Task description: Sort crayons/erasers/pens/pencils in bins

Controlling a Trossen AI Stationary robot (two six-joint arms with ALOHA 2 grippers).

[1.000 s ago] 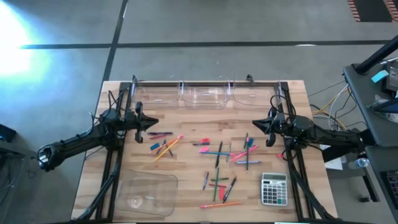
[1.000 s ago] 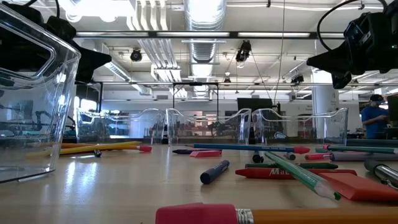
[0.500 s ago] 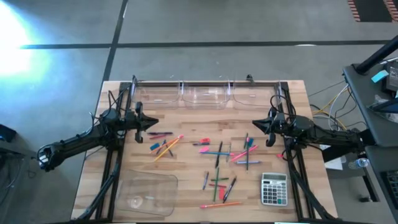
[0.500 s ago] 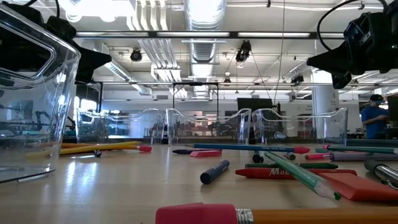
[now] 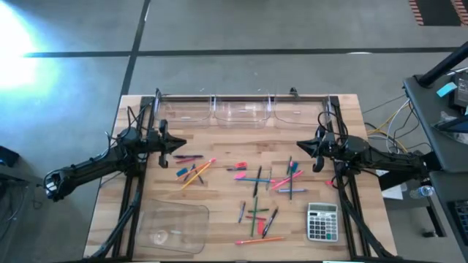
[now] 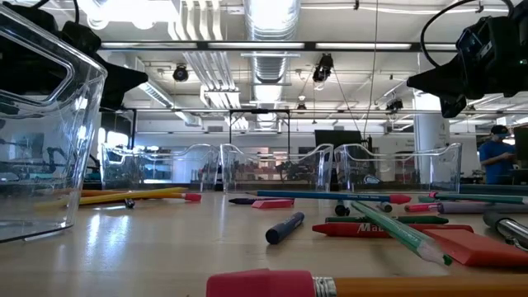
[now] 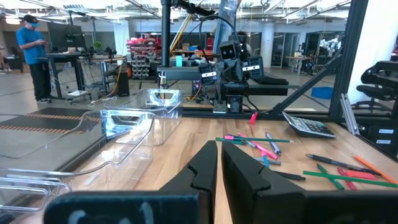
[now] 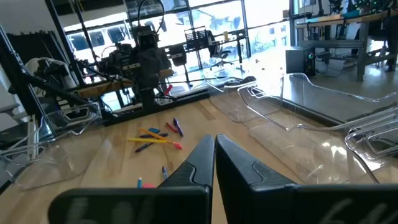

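Overhead, both arms hover apart above the bench (image 5: 219, 139), left gripper (image 5: 183, 144) and right gripper (image 5: 299, 146) clenched empty.

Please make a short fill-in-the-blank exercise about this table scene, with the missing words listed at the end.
1. The three small clear bins stand in a row along the table's ____ edge.
2. The calculator lies nearest the ____ end effector.
3. The large tray is on the side of the ____ arm.
4. The left end effector holds ____.

Missing words: far; right; left; nothing
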